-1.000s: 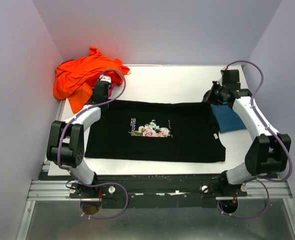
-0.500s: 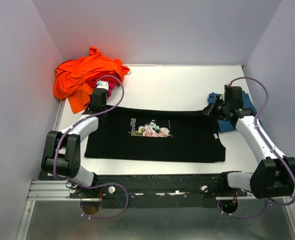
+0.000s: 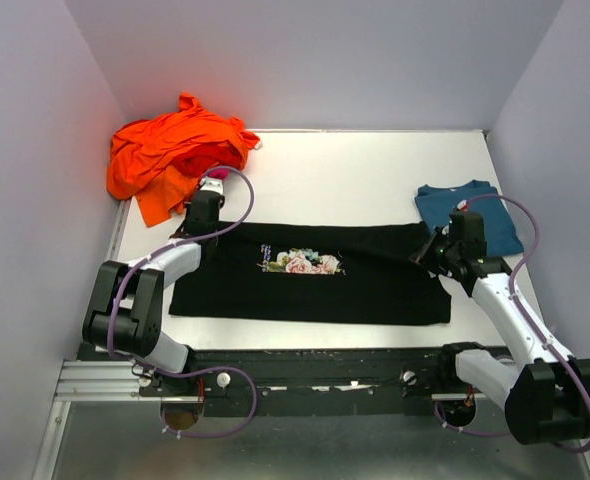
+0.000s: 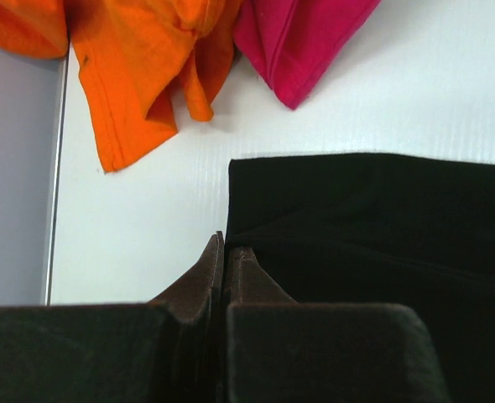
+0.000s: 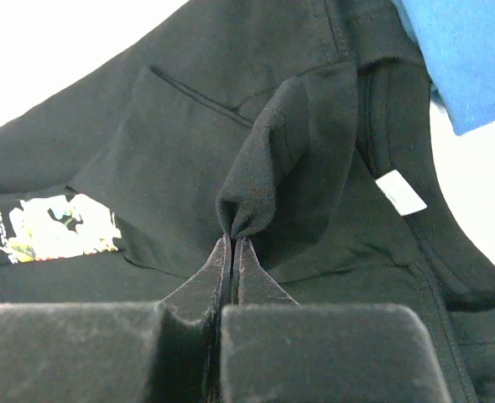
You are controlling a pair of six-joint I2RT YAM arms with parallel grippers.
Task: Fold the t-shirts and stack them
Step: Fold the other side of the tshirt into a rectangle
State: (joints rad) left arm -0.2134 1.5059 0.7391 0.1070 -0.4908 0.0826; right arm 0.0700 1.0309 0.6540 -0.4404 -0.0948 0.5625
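While clamped on black t-shirt (image 3: 375, 282), left hand (image 4: 225, 252), right hand (image 5: 232, 248) over white table (image 3: 355, 175), lilac walls (image 3: 305, 60).

Both arms have come back toward 6 o'clock over the last second. My left gripper (image 3: 193, 232) has moved off the crumpled orange t-shirt (image 3: 165, 150) and down the 9 o'clock side of the black cloth t-shirt (image 3: 375, 285). My right gripper (image 3: 432, 255) dropped further, from about 1 o'clock to 3 o'clock. Each dragged its pinch of the far hem along, so the black shirt's far edge now sits nearer me and the shirt looks shallower front to back. The flat teal-blue cloth t-shirt (image 3: 470, 212), half hidden under the right arm before, is now mostly exposed.
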